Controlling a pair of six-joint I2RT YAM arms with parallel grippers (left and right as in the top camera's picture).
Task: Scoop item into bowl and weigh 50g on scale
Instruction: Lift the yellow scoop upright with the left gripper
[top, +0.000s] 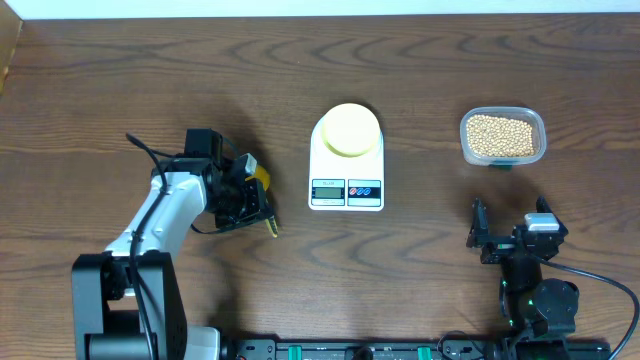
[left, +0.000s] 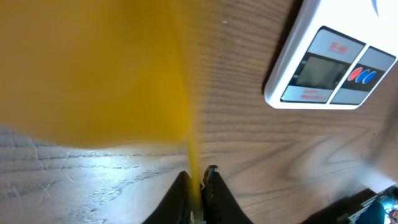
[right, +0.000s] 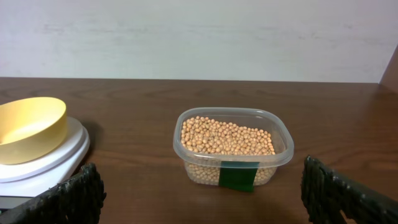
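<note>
A pale yellow bowl (top: 350, 128) (right: 28, 127) sits on the round platform of the white scale (top: 346, 190) (right: 56, 158) (left: 323, 68) at the table's middle. The tan beans (top: 500, 134) (right: 227, 137) fill a clear tub (top: 466, 146) (right: 199, 171) at the right. My left gripper (top: 252, 198) (left: 198, 175) is shut on the thin handle of a bright yellow scoop (top: 262, 178) (left: 93, 68), left of the scale. In the left wrist view the scoop's bowl is a close blur. My right gripper (top: 511, 212) (right: 202, 188) stands open just in front of the tub, holding nothing.
The wooden table (top: 120, 80) spreads around the scale. A green tape patch (right: 238, 175) marks the tub's near wall. A pale wall (right: 199, 37) rises behind the table's far edge. The arm bases stand along the near edge.
</note>
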